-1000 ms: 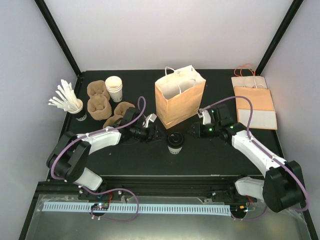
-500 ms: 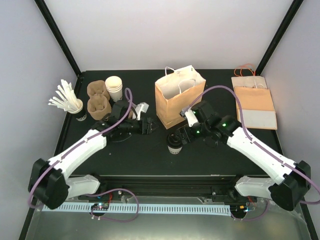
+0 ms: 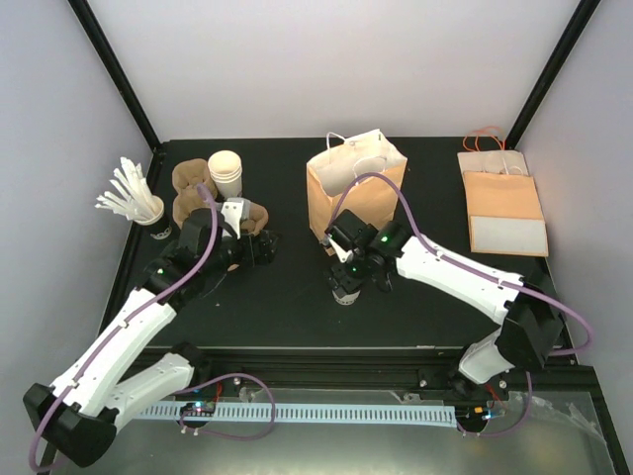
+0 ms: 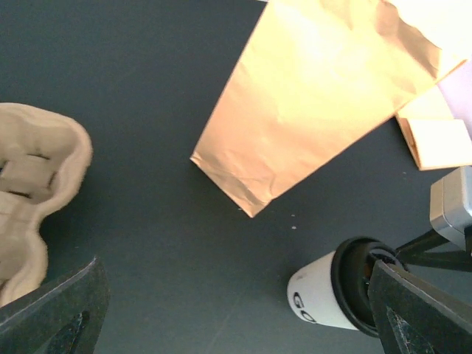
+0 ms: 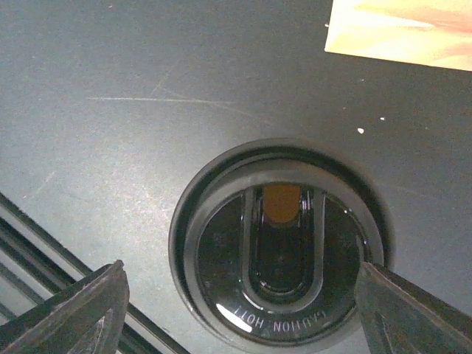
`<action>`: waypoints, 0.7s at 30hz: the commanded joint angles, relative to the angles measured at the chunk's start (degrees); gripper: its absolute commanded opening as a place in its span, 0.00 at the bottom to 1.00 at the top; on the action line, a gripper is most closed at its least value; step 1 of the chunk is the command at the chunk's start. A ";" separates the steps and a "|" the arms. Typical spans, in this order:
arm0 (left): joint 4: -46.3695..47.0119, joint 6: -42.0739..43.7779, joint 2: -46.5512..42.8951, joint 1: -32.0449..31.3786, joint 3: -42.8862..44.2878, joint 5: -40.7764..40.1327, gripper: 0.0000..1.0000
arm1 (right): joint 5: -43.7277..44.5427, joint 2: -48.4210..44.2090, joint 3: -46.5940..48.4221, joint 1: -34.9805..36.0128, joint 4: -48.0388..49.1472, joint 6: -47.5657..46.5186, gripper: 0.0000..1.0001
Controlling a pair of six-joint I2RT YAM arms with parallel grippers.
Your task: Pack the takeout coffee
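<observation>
Right end effector (image 3: 351, 272) moved over takeout coffee (image 5: 283, 251) — spread.

Top external: looks down from high above the near edge over the whole table (image 3: 297, 307). Left wrist: angles down across brown paper bag (image 4: 317, 96) and takeout coffee (image 4: 324, 299), fairly near. Right wrist: stares straight down, very close, on the same takeout coffee.

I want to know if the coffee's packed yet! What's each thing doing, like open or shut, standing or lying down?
brown paper bag, standing, top open.
takeout coffee, upright on the table, black lid on, not in the bag.
right hand, open, above the coffee's lid.
left hand, open, holding nothing.
stack of white cups, upright, lidless.
cup of stirrers, upright.
flat paper bags, lying down.
</observation>
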 commanded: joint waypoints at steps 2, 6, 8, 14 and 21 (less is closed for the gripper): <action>-3.54 2.25 -1.61 1.22 1.19 -4.52 0.99 | 5.39 2.08 2.99 0.90 -2.64 1.81 0.87; -3.40 2.59 -1.05 1.45 1.50 -2.69 0.99 | 6.23 2.30 2.96 1.10 -2.41 2.34 0.87; -3.23 2.68 -0.89 1.50 1.55 -2.39 0.99 | 6.89 2.46 3.11 1.21 -2.57 2.44 0.87; -2.94 2.72 -0.65 1.58 1.75 -2.00 0.99 | 7.20 2.78 2.87 1.45 -2.60 2.13 0.89; -3.01 2.73 -0.33 1.58 1.83 -1.85 0.99 | 6.48 4.07 3.03 1.53 -2.33 1.72 0.84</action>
